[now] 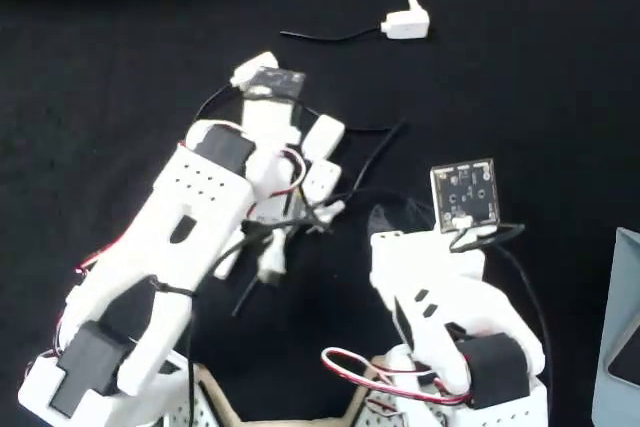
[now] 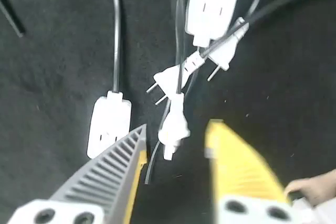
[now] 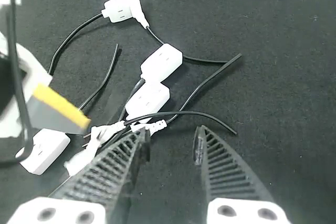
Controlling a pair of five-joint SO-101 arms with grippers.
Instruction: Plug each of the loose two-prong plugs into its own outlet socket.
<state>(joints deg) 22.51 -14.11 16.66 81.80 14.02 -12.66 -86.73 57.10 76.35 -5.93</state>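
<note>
Left gripper [image 2: 177,128] sits closest to the lens, jaws partly open. Grey finger [image 2: 115,166] and yellow finger [image 2: 236,166] stand either side of the first plug [image 2: 173,123], which lies on the cloth in the gap, neither finger touching it. Second plug [image 2: 168,81] and third plug [image 2: 227,55] are just beyond, prongs bare, cords crossing. Side socket [image 2: 109,124] is just beside the grey finger.

Right gripper [image 3: 170,134] is open too, with a narrower gap and empty, hovering just short of the cord tangle.

On the black worktop [image 1: 520,77] the three loose plugs cluster around the middle, slightly toward the near edge, under the left arm [image 1: 170,247]. Pair of sockets [image 1: 325,135] lies end to end just past the plugs. Angled socket [image 3: 122,8] is further toward the far edge. Far socket [image 1: 407,22] sits alone close to the far edge, well apart from the rest, cord trailing toward the left edge. Right arm [image 1: 450,307] is at the near edge, right side.
</note>
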